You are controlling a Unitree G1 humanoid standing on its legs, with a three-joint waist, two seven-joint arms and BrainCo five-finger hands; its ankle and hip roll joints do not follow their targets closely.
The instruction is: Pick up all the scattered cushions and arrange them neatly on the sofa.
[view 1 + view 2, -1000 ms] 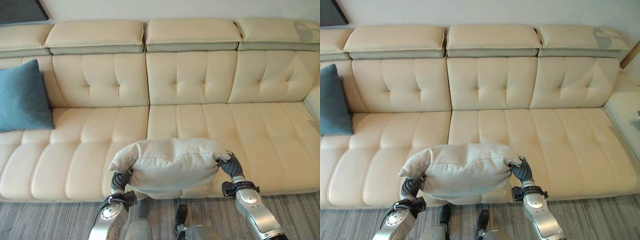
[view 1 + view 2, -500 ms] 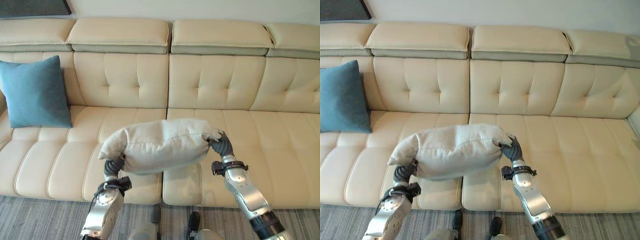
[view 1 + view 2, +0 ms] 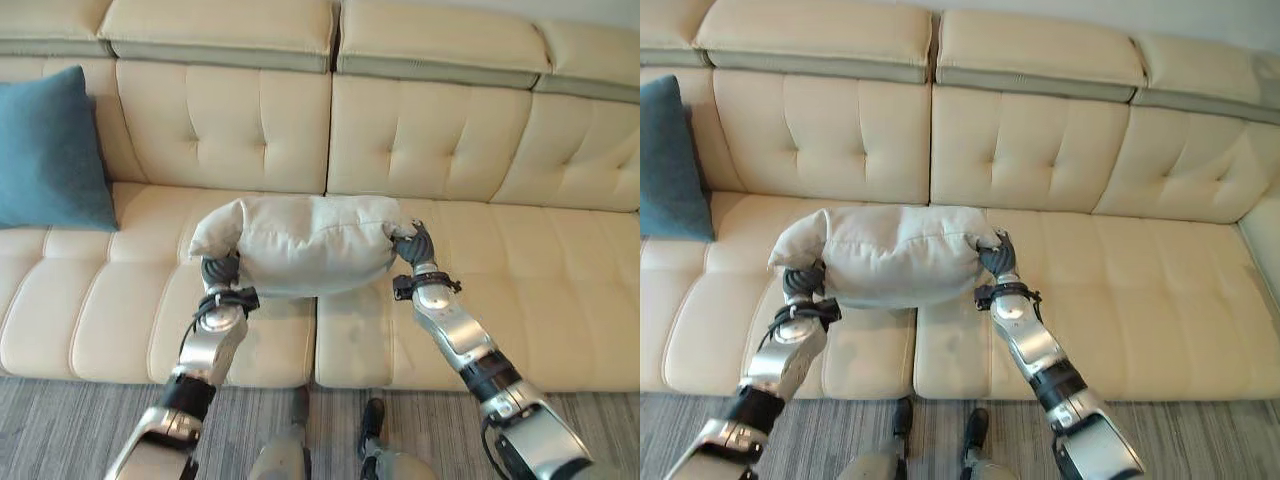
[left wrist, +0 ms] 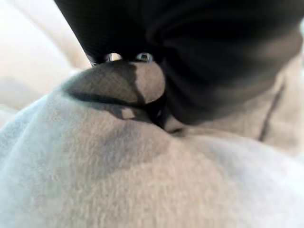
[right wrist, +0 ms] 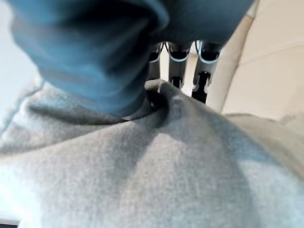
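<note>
Cushion, grey, hangs above the sofa seat near the middle, held at its two ends: left hand clamped on the 9 o'clock end, right hand pinching the 3 o'clock corner. A teal cushion leans against the backrest at 10 o'clock. Risk: the right hold is just a fold of fabric, so it could slip and the cushion swing down, landing flat or rolling off the seat's front edge.
</note>
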